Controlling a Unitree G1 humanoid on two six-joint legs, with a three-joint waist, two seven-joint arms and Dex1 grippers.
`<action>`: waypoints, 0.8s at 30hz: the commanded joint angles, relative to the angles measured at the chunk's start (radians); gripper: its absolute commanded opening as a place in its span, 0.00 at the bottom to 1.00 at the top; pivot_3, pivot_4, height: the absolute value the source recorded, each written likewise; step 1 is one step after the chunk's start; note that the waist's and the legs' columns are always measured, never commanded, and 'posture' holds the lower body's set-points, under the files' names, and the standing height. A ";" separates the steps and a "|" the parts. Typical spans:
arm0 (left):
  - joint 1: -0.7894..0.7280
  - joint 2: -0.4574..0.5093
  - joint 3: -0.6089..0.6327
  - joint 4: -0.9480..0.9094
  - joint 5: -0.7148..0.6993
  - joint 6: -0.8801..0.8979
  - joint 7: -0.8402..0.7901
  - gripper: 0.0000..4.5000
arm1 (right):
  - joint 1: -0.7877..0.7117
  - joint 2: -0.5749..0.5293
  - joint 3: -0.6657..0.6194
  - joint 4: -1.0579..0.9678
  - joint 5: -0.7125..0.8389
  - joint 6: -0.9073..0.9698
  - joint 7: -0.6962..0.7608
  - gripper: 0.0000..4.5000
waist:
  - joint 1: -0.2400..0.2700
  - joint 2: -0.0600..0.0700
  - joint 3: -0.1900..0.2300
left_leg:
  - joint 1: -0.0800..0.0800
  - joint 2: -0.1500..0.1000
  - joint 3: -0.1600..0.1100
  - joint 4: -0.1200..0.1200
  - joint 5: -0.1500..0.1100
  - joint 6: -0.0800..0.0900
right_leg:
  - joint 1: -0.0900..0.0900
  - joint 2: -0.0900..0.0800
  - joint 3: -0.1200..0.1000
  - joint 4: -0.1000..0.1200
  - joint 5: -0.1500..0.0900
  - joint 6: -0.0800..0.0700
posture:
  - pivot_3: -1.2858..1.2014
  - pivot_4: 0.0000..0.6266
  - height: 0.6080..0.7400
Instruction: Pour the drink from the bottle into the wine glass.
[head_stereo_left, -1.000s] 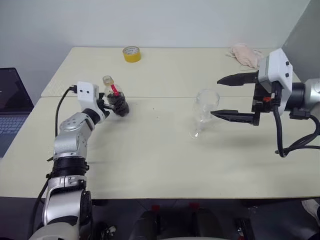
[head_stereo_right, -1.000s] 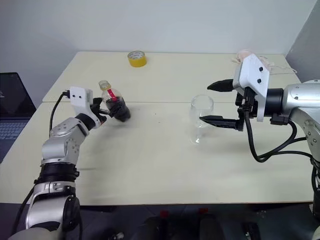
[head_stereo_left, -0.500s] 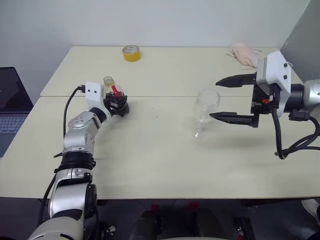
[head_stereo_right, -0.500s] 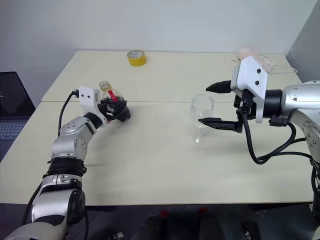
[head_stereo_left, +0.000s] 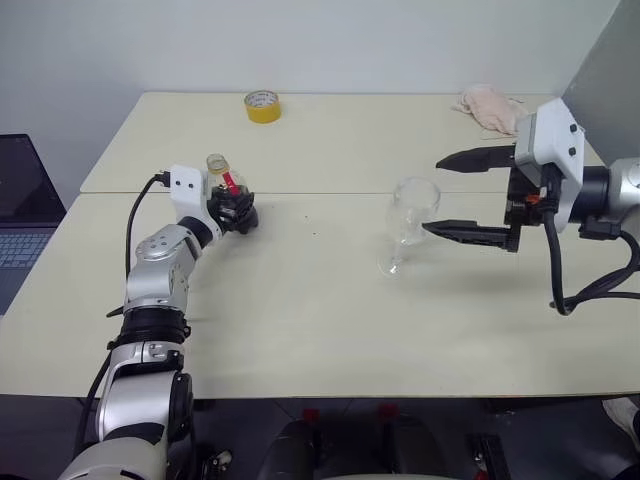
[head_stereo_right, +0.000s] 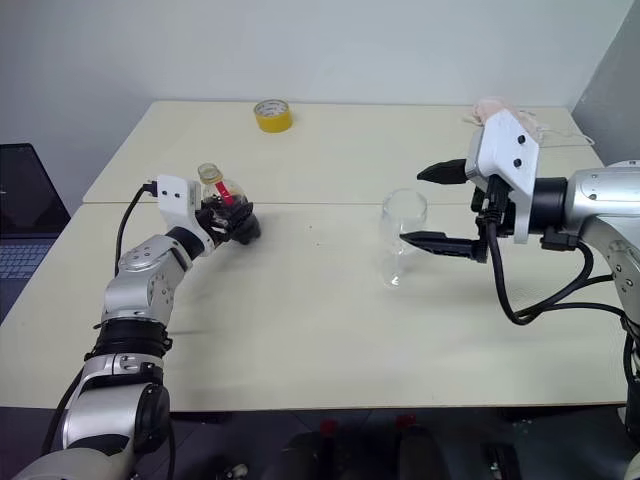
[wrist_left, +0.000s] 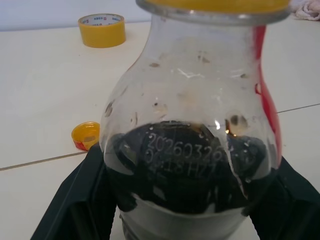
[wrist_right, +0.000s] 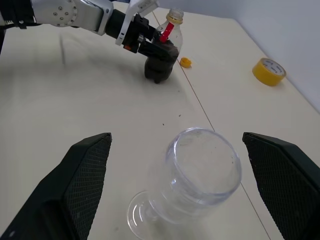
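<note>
Surface: two pale tables (head_stereo_left: 330, 300) pushed together, where we see everything resting.
Count: we count one bottle (head_stereo_left: 230, 195), one wine glass (head_stereo_left: 408, 226), one loose cap (wrist_left: 85, 136), one yellow tape roll (head_stereo_left: 263, 106).
Bottle: stubby, clear, red label strip, dark drink (wrist_left: 185, 170) in its lower body (upright, on the left side).
Left gripper (head_stereo_left: 236, 209): fingers clamped on the bottle's dark lower body.
Right gripper (head_stereo_left: 462, 195): fingers wide apart, just beside the upright glass, not touching.

Looked like a lab or office room: plain white walls, two cream tables (head_stereo_left: 330, 300) pushed together, laptop (head_stereo_left: 20, 215) beside them.
</note>
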 joint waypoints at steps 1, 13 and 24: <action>-0.024 -0.001 0.010 -0.032 -0.005 -0.013 -0.002 0.65 | 0.001 -0.016 -0.045 -0.022 -0.002 -0.013 -0.009 1.00 | 0.000 0.000 0.000 | 0.000 0.000 0.000 0.000 0.000 0.000 | 0.000 0.000 0.000 0.000 0.000 0.000 | 0.52 0.24 1.00; -0.045 0.014 0.008 -0.049 0.007 -0.018 -0.002 0.61 | 0.012 -0.022 -0.066 -0.007 -0.017 -0.018 -0.012 1.00 | 0.000 0.000 0.000 | 0.000 0.000 0.000 0.000 0.000 0.000 | 0.000 0.000 0.000 0.000 0.000 0.000 | 0.52 0.24 1.00; -0.211 0.046 -0.143 -0.143 0.127 -0.043 -0.066 0.61 | 0.080 -0.059 -0.296 -0.019 0.100 0.065 -0.033 1.00 | 0.006 -0.001 0.000 | -0.008 -0.003 -0.007 0.010 0.000 0.000 | 0.000 -0.002 -0.007 0.000 0.001 0.001 | 0.52 0.24 1.00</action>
